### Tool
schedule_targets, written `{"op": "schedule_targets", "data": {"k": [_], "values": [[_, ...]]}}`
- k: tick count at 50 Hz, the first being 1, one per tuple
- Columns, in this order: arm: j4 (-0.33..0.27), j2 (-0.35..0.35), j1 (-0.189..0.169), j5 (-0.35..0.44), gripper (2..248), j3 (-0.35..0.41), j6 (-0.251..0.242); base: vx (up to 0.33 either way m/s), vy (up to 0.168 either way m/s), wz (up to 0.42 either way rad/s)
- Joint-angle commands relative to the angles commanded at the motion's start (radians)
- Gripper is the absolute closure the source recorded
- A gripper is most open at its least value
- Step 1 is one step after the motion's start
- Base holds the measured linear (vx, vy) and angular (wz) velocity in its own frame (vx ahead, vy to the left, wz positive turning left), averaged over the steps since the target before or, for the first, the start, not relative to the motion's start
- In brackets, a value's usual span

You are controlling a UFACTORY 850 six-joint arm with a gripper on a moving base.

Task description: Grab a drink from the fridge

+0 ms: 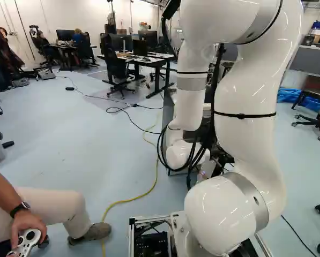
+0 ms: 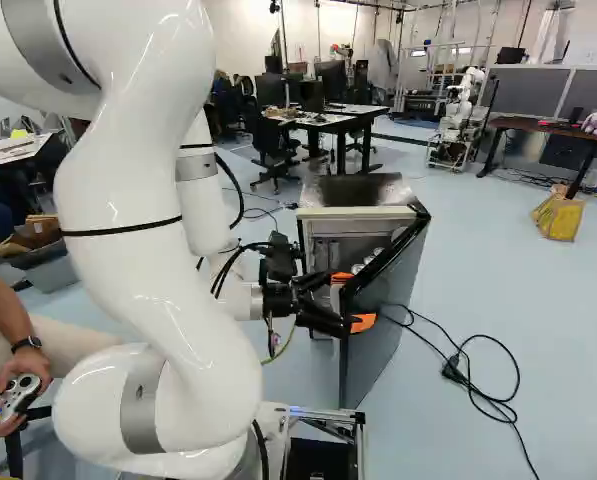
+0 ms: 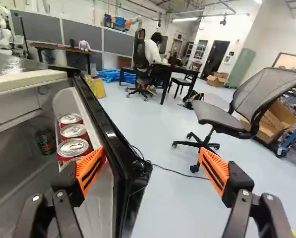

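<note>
My gripper [image 2: 350, 300] is at the front of the small fridge [image 2: 356, 212], by its partly opened door [image 2: 380, 318]. The wrist view shows the gripper [image 3: 154, 160] open, its fingers wide apart with nothing gripped. One finger [image 3: 91, 169] is on the door's inner side, close to the nearest can, though contact cannot be told. The other finger [image 3: 214, 171] stands beyond the door's black edge [image 3: 119, 161], on the outer side. Red cans with silver tops [image 3: 73, 147] stand in a row in the door shelf. A darker can [image 3: 45, 142] is inside the fridge.
A black cable [image 2: 468, 375] lies on the floor beside the fridge. An office chair [image 3: 219, 118] stands past the door. Another robot [image 2: 460, 115] is far back, near a yellow bag [image 2: 558, 217]. A person's leg [image 1: 55, 206] is close at the left of the left base view.
</note>
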Motion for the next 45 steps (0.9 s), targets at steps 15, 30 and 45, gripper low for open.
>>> {"op": "schedule_targets", "data": {"k": [15, 30, 45], "values": [[0.032, -0.004, -0.068, 0.000, 3, -0.013, 0.000, 0.000, 0.000, 0.000], [0.048, -0.013, -0.152, 0.000, 3, -0.043, 0.000, 0.000, 0.000, 0.000], [0.048, -0.029, -0.245, 0.000, 3, -0.094, 0.000, 0.000, 0.000, 0.000]]}}
